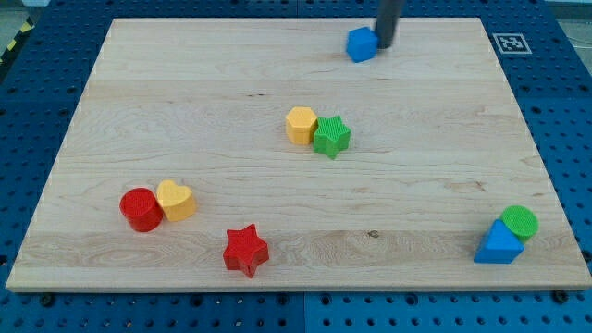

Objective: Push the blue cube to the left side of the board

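Near the view's top, right of centre, my tip (385, 43) is pressing against the right side of the blue cube (362, 44); the rod carries no pincer, so nothing is clenching or releasing. That cube is sitting close to the top edge of the board (185, 111). At mid-board a yellow block (301, 125) is touching a green star (331, 136). Toward the bottom left, a red cylinder (141, 209) is touching a yellow heart (176, 200), with a red star (245, 250) lying nearby. A green cylinder (520, 222) is leaning against a blue block (498, 245) at bottom right.
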